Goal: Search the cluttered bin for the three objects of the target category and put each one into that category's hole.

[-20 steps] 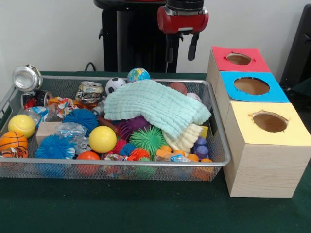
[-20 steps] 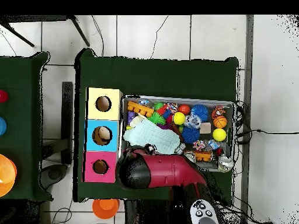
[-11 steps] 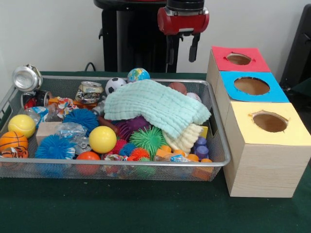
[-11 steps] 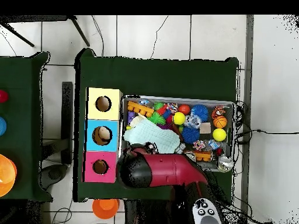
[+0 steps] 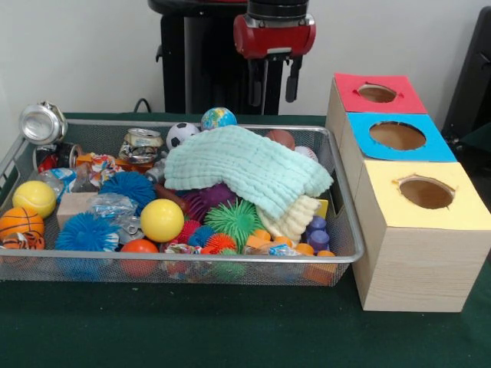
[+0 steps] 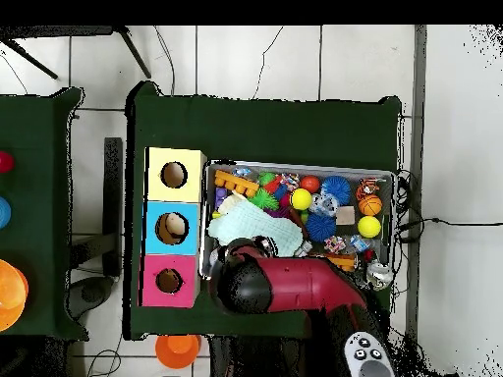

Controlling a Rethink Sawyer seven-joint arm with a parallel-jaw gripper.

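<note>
Green-clothed table: at 12 o'clock above the wire bin, my gripper hangs empty, fingers apart, over the mint cloth.

The pincer hangs with its two fingers apart and empty above the far rim of the wire bin. Straight below it lies a mint cloth over the toys. Just below and to its left sit a globe ball and a soccer ball. To its right stand three boxes, the red-topped box nearest.
</note>
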